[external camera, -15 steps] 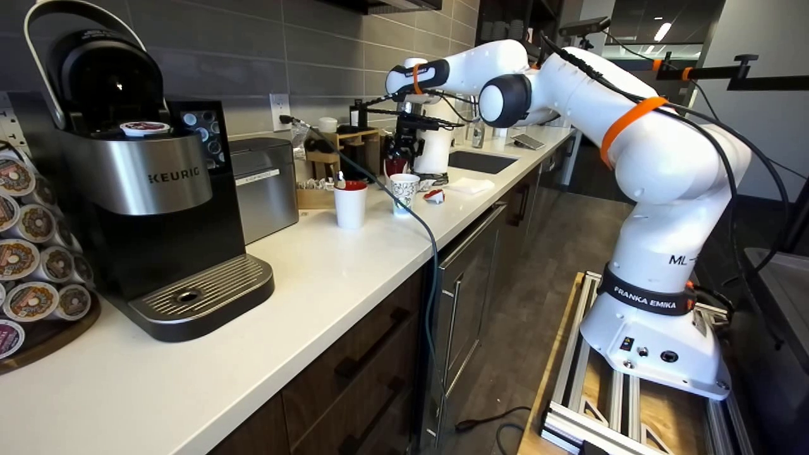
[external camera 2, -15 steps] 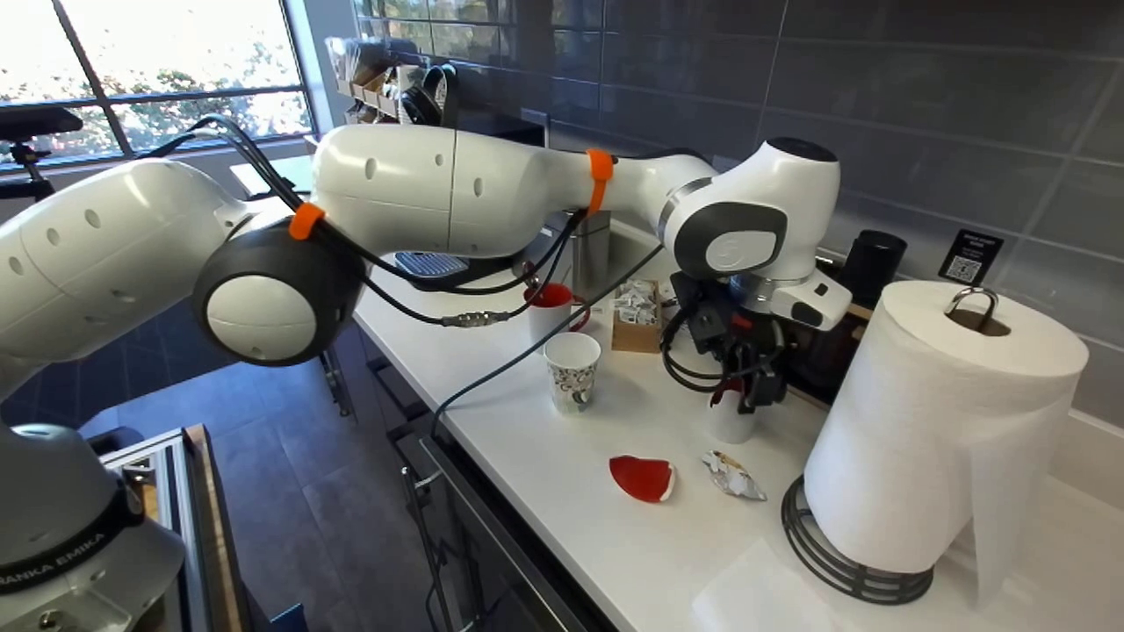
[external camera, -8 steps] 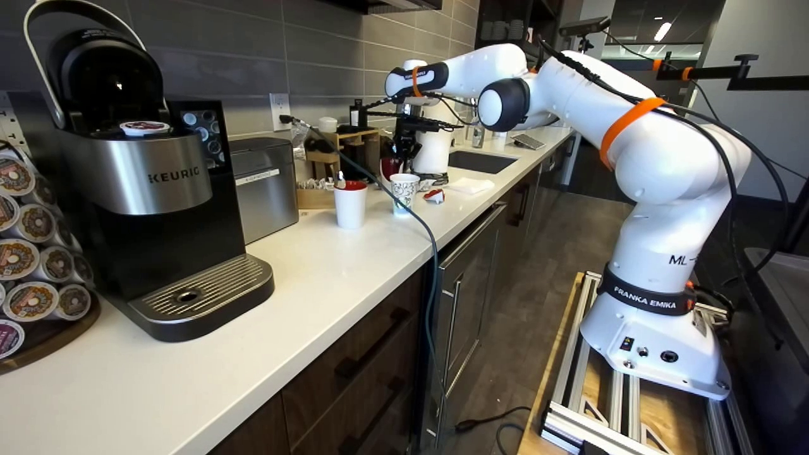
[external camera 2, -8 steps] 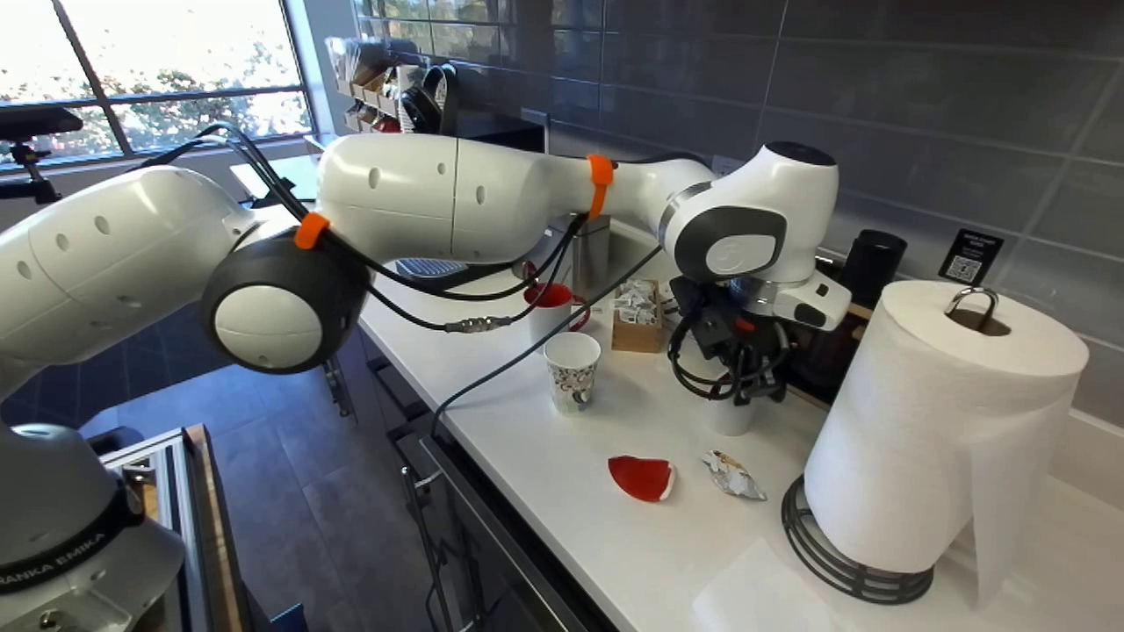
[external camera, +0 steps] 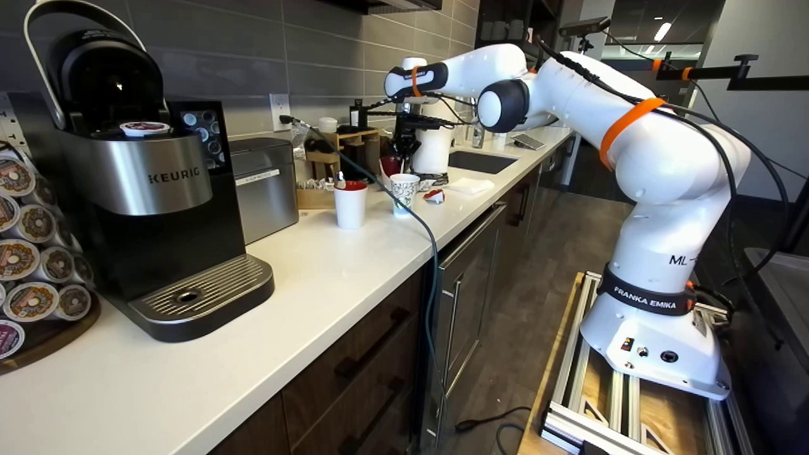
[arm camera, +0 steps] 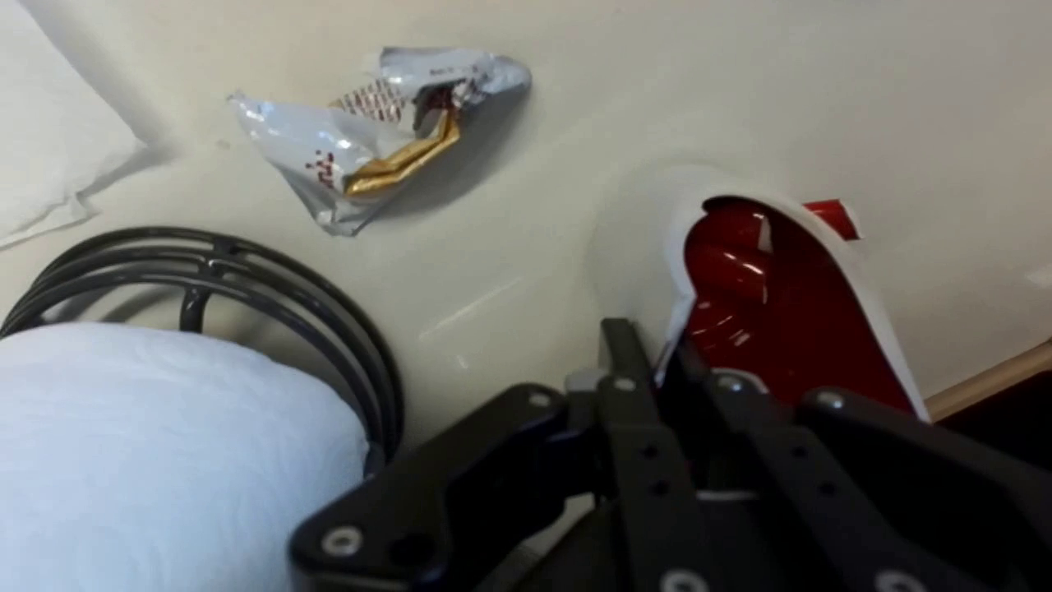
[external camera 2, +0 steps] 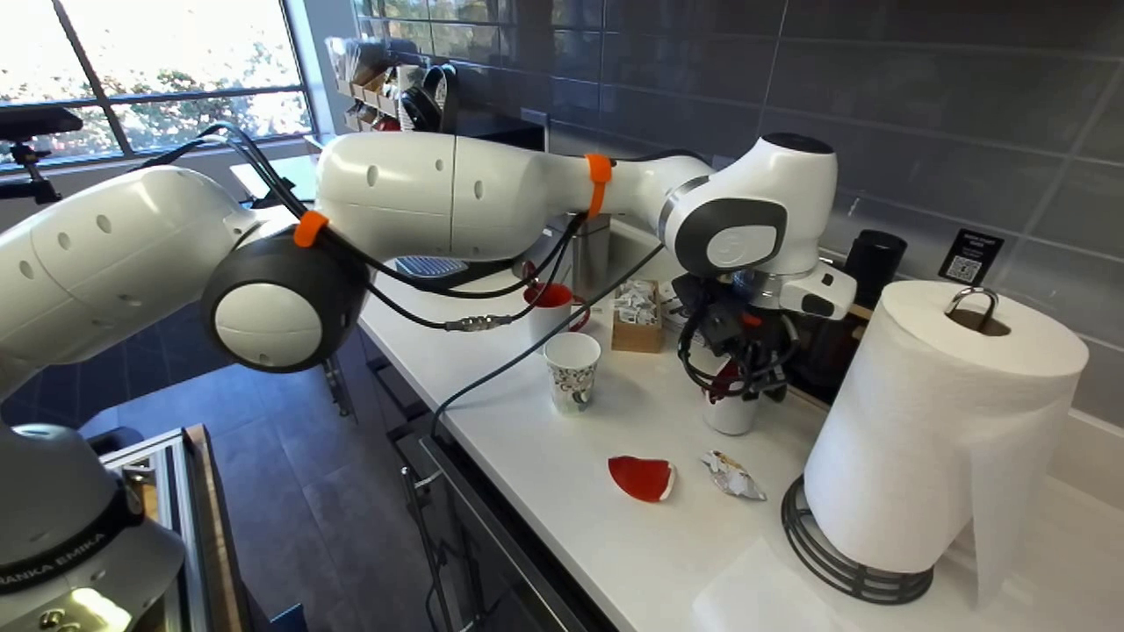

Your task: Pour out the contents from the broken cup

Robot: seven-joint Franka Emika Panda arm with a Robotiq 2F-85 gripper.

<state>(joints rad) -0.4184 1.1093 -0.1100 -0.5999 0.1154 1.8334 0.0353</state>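
The counter (external camera: 328, 265) runs along a tiled wall (external camera 2: 931, 132), and the arm (external camera 2: 492, 197) reaches over it. The coffee maker (external camera: 167, 183) stands well apart from the gripper (arm camera: 655, 341); the paper roll (external camera 2: 953, 430) is near it. In the wrist view the gripper's jaws pinch the white edge of the broken cup (arm camera: 781, 308), red inside; whether its base touches the counter, I cannot tell. Nearby, a mug (external camera: 351, 207) and a patterned paper cup (external camera 2: 572, 377) stand upright. A crumpled wrapper (arm camera: 329, 148) and a red shard (external camera 2: 641, 478) lie near each other.
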